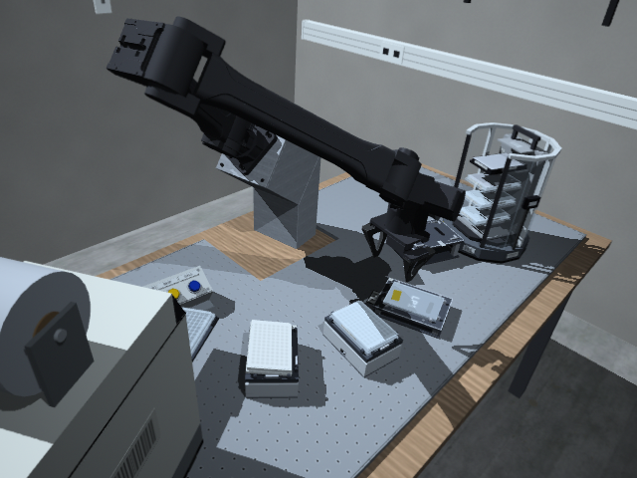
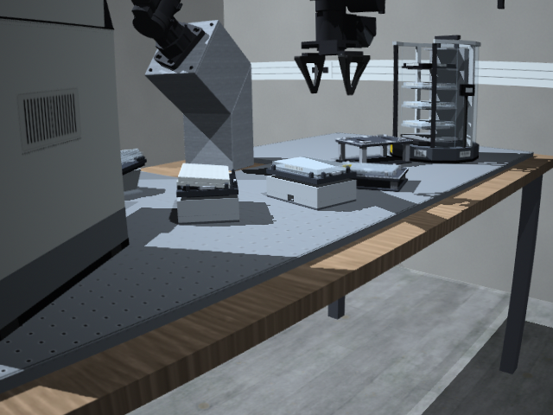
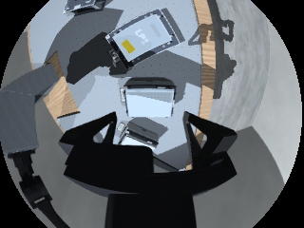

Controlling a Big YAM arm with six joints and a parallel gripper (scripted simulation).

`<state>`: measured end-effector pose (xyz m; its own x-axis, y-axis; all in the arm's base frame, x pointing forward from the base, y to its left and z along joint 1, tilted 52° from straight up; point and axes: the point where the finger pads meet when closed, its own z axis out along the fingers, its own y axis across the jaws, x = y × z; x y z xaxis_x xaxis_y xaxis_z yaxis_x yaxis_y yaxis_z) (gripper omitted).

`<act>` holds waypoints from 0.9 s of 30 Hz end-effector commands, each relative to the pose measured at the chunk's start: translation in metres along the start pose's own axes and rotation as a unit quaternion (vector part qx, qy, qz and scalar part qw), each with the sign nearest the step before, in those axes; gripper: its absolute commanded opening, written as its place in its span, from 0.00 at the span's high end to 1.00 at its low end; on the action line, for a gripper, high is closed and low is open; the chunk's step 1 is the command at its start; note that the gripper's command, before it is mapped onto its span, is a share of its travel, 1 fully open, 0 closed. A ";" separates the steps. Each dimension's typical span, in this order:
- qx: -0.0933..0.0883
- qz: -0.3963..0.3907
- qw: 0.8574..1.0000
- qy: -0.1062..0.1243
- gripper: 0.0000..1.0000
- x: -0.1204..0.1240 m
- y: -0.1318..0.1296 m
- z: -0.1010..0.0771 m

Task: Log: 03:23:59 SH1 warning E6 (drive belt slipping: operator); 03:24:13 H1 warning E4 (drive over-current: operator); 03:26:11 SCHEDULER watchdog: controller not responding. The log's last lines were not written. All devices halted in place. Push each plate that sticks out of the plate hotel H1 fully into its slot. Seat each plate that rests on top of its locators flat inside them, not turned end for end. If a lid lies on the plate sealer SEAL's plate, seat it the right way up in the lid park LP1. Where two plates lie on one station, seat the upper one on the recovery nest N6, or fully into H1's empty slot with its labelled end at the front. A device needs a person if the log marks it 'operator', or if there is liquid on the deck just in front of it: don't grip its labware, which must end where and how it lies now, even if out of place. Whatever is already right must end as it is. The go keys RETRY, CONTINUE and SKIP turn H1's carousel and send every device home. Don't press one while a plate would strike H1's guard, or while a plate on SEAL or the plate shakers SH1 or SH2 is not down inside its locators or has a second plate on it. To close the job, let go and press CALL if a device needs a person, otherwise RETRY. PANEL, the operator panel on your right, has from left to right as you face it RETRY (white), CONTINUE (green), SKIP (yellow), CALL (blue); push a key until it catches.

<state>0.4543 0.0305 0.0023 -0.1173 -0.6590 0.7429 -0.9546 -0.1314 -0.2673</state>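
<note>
High up, the long black arm (image 1: 309, 133) reaches out over the surface (image 2: 250, 232), and its hand (image 2: 331, 79) points down, wide open, holding nothing.

Open air under gripper (image 2: 331, 79); plate hotel (image 2: 473, 80) crowds its right, pedestal (image 2: 214, 102) left.

The arm (image 1: 288, 123) is finished throughout in matte black. A long, tapering link is joined at its far end to a bulky rounded housing (image 1: 174, 54), on which a blocky end cap (image 1: 130, 46) with recessed slots is carried. A pale slot is cut into the housing's side. Next to the hand, a rounded wrist joint (image 1: 406, 169) is fitted. The arm is mounted on an angular grey pedestal (image 1: 288, 200) through a flange with small screws. The gripper (image 2: 331, 80) is formed of two black, triangular, open-framed fingers (image 2: 312, 73).
</note>
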 end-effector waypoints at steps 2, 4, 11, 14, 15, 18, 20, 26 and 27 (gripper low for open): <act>0.021 0.018 1.000 -0.008 0.00 -0.001 -0.017 -0.033; 0.021 0.018 1.000 -0.009 0.00 -0.001 -0.017 -0.038; 0.021 0.018 1.000 -0.010 0.00 -0.001 -0.017 -0.058; 0.021 0.018 1.000 -0.010 0.00 -0.001 -0.017 -0.060; 0.021 0.019 1.000 -0.010 0.00 -0.001 -0.017 -0.063; 0.021 0.019 1.000 -0.011 0.00 -0.001 -0.017 -0.071; 0.021 0.019 1.000 -0.011 0.00 -0.001 -0.017 -0.077; 0.021 0.019 1.000 -0.012 0.00 -0.001 -0.017 -0.093; 0.021 0.019 1.000 -0.012 0.00 -0.001 -0.016 -0.096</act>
<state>0.4347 0.0784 0.0408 -0.1103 -0.6567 0.7461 -0.9567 -0.1335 -0.2589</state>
